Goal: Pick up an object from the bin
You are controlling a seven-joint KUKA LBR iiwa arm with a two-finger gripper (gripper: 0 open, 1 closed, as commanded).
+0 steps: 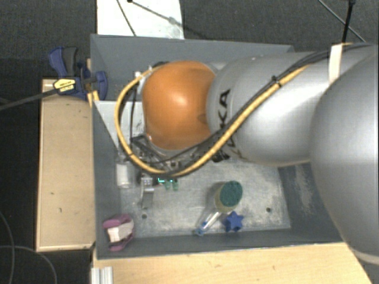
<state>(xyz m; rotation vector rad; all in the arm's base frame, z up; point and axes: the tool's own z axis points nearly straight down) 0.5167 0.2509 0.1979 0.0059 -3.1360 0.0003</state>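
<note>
My gripper reaches down under the orange wrist cover to the bin floor at the left. Nothing shows in its grasp. A pink and white lump lies in the front left corner, a short way below and left of the gripper. To the right of the gripper a round green-topped disc rests on the floor. In front of the disc lie a small blue star-shaped piece and a clear tube with a blue end.
The arm and its orange cover hide the middle and back of the bin. A yellow cable loops round the cover. Bare grey floor shows between the gripper and the green disc, and along the front wall.
</note>
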